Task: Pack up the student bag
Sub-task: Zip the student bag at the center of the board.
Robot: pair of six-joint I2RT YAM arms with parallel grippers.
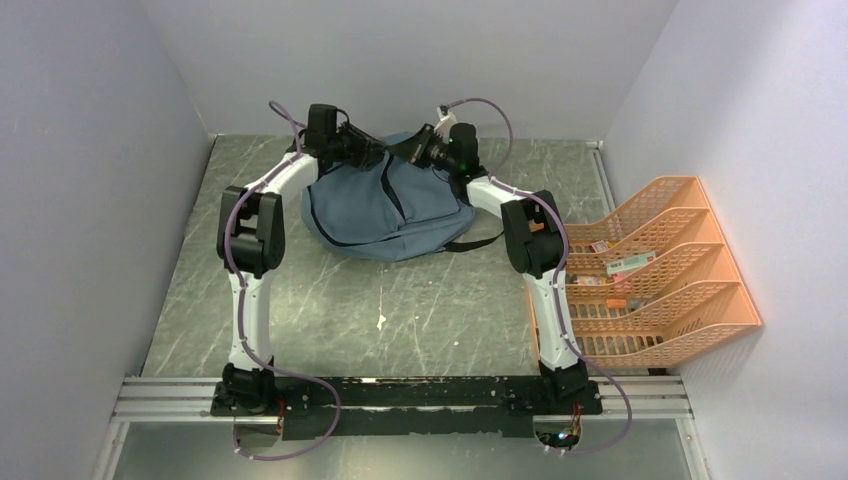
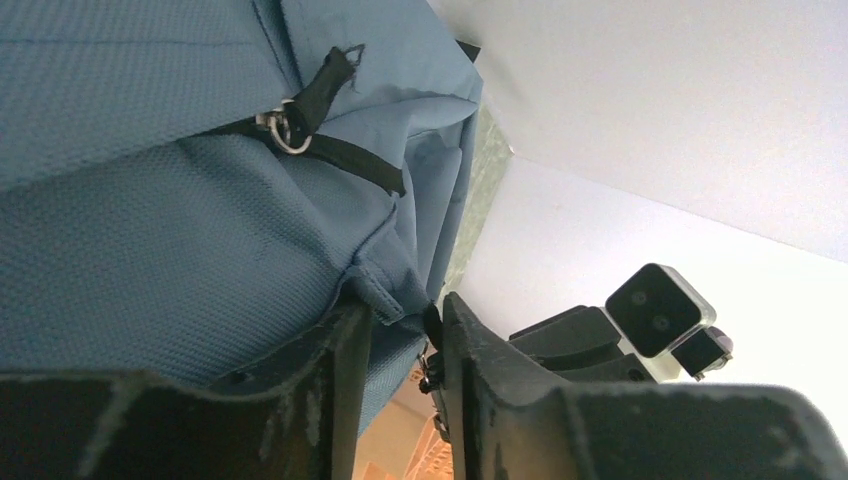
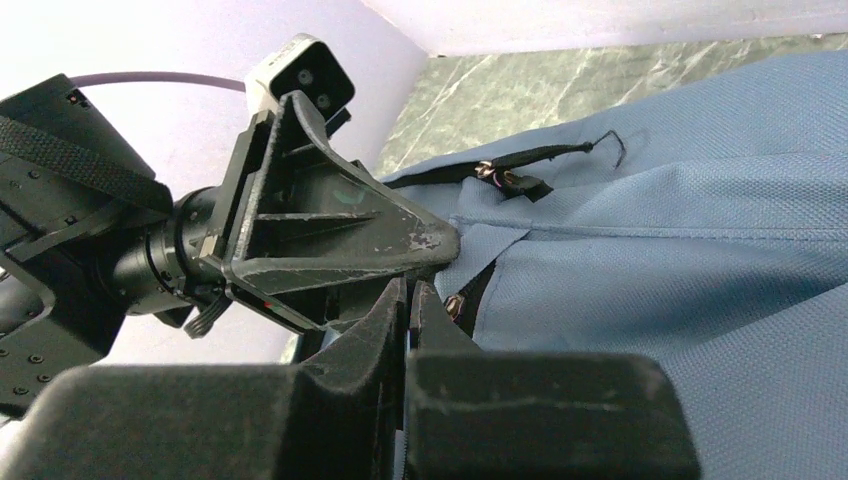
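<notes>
Student bag (image 1: 385,205) is lying at the far middle of the table (image 1: 400,310), between the two arms. The left gripper (image 2: 403,318) and right gripper (image 3: 408,300) are meeting side by side at its far edge. A tray rack (image 1: 690,215) is standing along the table's right side, with small items (image 1: 630,264) lying in its middle tiers.

Both arms reach forward with wrists turned inward, fingertips nearly meeting. The left gripper (image 2: 405,318) is closing on a fold of the student bag (image 2: 150,250) — the right gripper (image 3: 408,295) has its jaws pressed together.
</notes>
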